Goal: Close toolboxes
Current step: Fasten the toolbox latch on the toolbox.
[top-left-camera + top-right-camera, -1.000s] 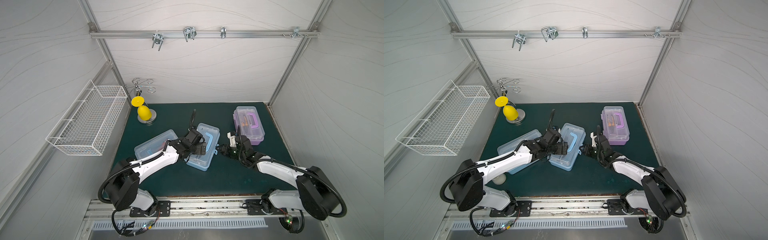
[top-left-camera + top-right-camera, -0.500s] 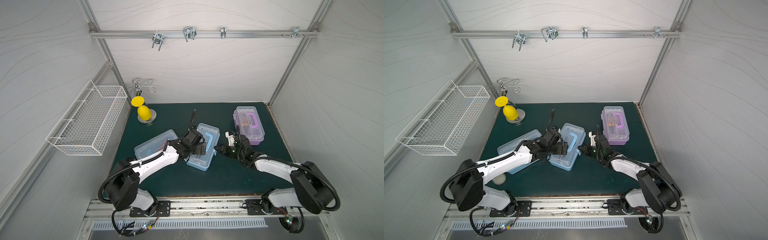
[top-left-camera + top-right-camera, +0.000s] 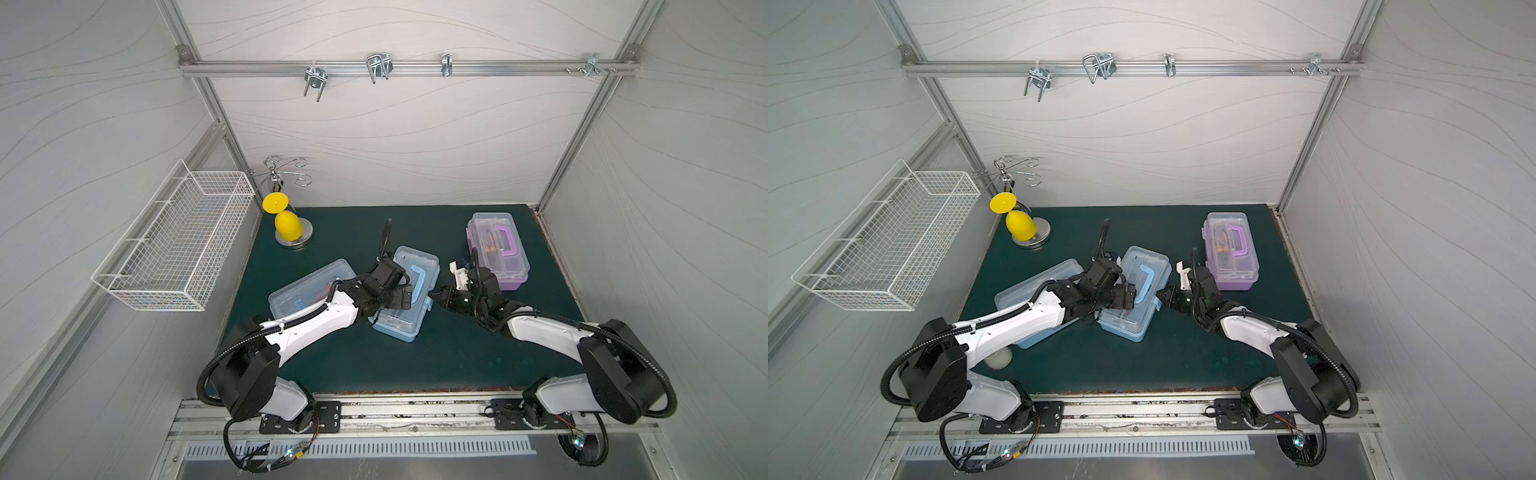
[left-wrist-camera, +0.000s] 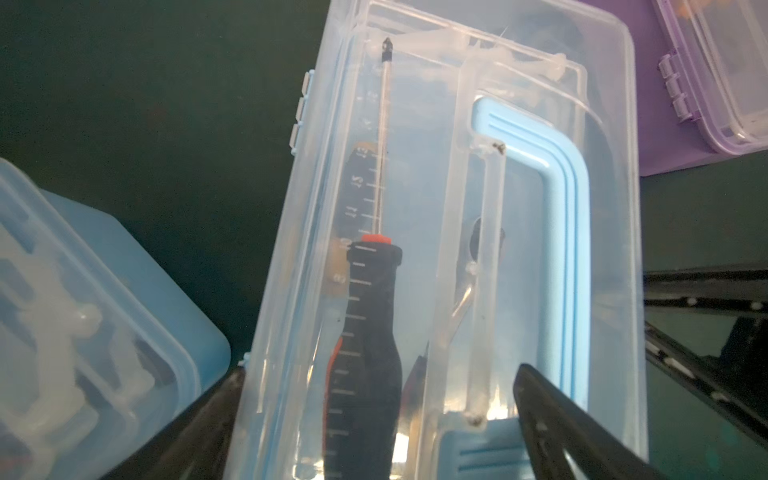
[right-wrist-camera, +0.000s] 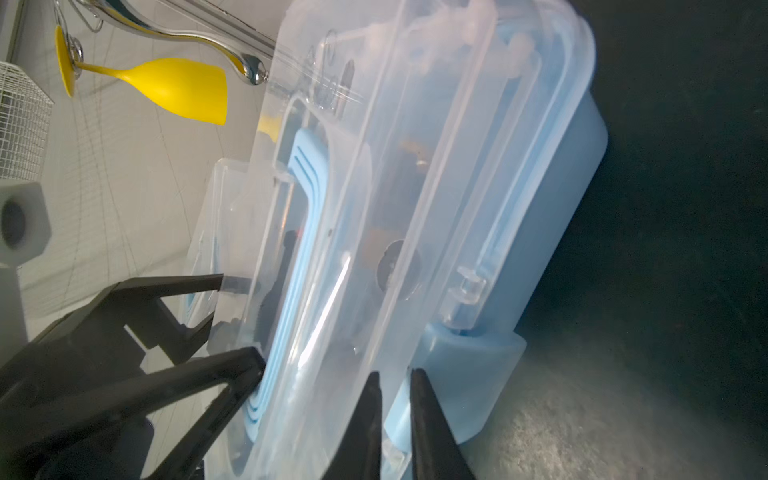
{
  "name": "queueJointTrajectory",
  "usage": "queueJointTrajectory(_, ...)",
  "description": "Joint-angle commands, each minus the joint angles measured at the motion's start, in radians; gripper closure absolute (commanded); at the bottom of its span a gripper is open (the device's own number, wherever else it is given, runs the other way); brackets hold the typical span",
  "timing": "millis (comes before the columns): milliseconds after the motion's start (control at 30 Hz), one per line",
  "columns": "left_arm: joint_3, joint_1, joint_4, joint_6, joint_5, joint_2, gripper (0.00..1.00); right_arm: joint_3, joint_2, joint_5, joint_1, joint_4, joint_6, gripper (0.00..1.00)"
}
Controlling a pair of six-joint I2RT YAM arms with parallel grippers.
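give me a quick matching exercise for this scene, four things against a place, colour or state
Things:
1. purple toolbox
2. middle blue toolbox
3. yellow goblet
4. wire basket

Place, colour or state:
A. mounted on the side wall
B. light blue handle
C. hanging upside down
D. far right on the mat

Pairs: 1-D, 2-B, 3-C, 4-A
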Motion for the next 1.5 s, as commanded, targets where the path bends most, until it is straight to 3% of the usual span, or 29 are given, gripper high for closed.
queueJointTrajectory(0,-0.029,-0.014,-0.154,0.026,0.06,0.045,0.01,0.03,0.025,0.009,0.008,-0.048,-0.03,0.8)
queueJointTrajectory(433,-0.011,-0.014,-0.167,0.034,0.057,0.057,0.01,0.111,-0.157,0.233,0.007,-0.439,-0.213,0.74)
queueJointTrajectory(600,-0.003,-0.015,-0.172,0.037,0.056,0.059,0.01,0.138,-0.141,0.28,0.007,-0.565,-0.27,0.74)
queueJointTrajectory(867,-0.003,-0.015,-0.171,0.04,0.058,0.079,0.01,0.137,0.018,0.2,0.019,-0.466,-0.258,0.77)
queueJointTrajectory(1100,-0.004,-0.015,-0.159,0.04,0.077,0.093,0.01,0.243,0.151,0.175,0.072,-0.437,-0.261,0.79)
queueJointTrajectory(1467,-0.027,-0.025,-0.108,0.023,0.113,0.114,0.02,0.28,0.229,0.108,0.101,-0.307,-0.207,0.79)
